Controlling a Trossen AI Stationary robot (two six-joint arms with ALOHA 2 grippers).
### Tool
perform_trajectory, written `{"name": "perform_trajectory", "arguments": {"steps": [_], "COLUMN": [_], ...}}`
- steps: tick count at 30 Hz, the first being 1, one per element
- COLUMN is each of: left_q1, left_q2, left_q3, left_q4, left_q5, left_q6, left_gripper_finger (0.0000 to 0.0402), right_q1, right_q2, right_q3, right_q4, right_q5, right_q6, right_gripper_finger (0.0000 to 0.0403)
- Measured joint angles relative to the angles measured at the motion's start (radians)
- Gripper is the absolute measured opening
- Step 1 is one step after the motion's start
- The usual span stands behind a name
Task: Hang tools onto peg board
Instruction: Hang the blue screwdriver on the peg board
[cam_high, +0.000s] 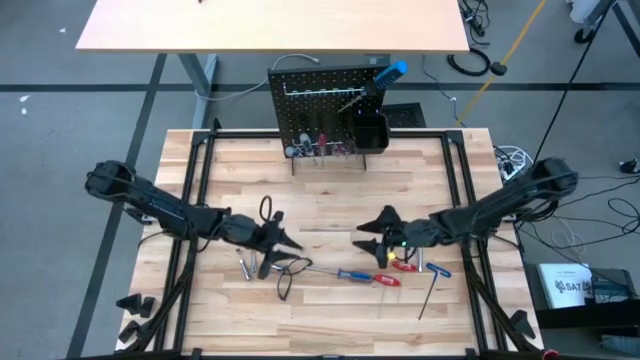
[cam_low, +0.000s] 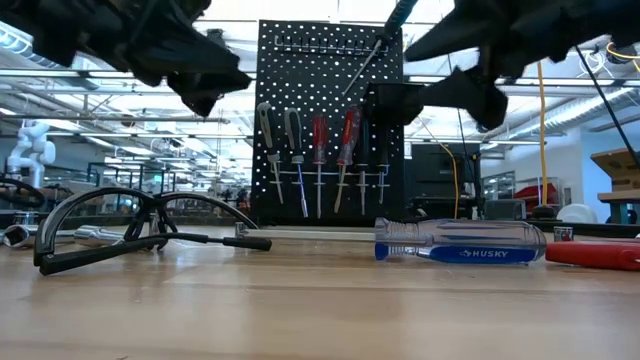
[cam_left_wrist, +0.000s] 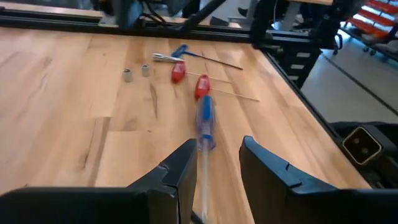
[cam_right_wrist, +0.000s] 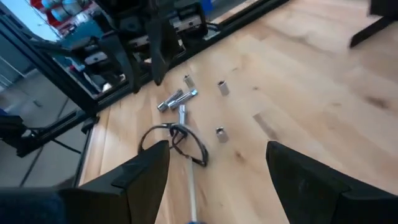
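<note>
Reaching for loose stock: both arms hang above the front half of the table (cam_high: 240, 160), neither holding anything.

Left gripper (cam_left_wrist: 214, 163): fingers part-open, a narrow gap, aimed along the shaft of the blue screwdriver (cam_left_wrist: 204, 117), which lies flat near the table's front edge.

Right gripper (cam_right_wrist: 214, 168): fingers spread wide, empty, over the same screwdriver's blue handle, looking toward the black glasses (cam_right_wrist: 176, 140) and the silver bits (cam_right_wrist: 222, 87).

Peg board (cam_high: 325, 100): upright at the table's far edge, middle; several screwdrivers (cam_low: 320, 160) already hang on its lower hooks, and a black bin (cam_high: 370, 130) at its right side sits below a blue-handled tool (cam_high: 390, 72).

Still loose on the table: two red screwdrivers (cam_left_wrist: 178, 71), hex keys (cam_high: 432, 290), bits.

Handling note, as judgement: only one arm should take the blue screwdriver. Close on the handle near its middle, not the thin shaft, so it stays level in the lift. Lower squarely, fingers astride, clear of the red handle touching its end. The other arm should pick a separate item to avoid a clash.
</note>
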Motion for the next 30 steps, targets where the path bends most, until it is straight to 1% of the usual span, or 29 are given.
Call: {"name": "perform_trajectory", "arguments": {"steps": [4,7,11,14,17,19,23,25,30], "left_q1": [-0.058,-0.083,-0.104,-0.112,-0.112,-0.111,-0.116,-0.132,-0.167], "left_q2": [0.000,0.007,0.039,0.091,0.144,0.171,0.196,0.200,0.219], "left_q3": [0.026,0.035,0.037,0.037,0.037,0.041,0.106,0.160,0.308], "left_q4": [-0.057,-0.086,-0.088,-0.046,0.054,0.115,0.119,0.032,-0.341], "left_q5": [-0.077,-0.125,-0.137,-0.166,-0.197,-0.208,-0.202,-0.182,-0.172], "left_q6": [-0.002,-0.029,-0.052,-0.052,-0.052,-0.046,0.003,0.038,0.081], "left_gripper_finger": [0.0123,0.0123,0.0123,0.0123,0.0123,0.0123,0.0123,0.0123,0.0123], "right_q1": [0.001,0.011,0.062,0.116,0.170,0.198,0.247,0.265,0.284], "right_q2": [0.105,0.142,0.163,0.182,0.194,0.195,0.191,0.190,0.190], "right_q3": [0.000,0.000,0.000,0.000,0.000,0.000,0.000,0.000,0.000], "right_q4": [0.119,0.133,0.126,0.122,0.121,0.120,0.150,0.180,0.239], "right_q5": [-0.033,-0.058,-0.054,-0.011,0.067,0.090,0.113,0.115,0.114], "right_q6": [0.000,0.023,0.106,0.153,0.197,0.219,0.239,0.234,0.191], "right_gripper_finger": [0.0261,0.0261,0.0261,0.0261,0.0261,0.0261,0.0260,0.0260,0.0260]}}
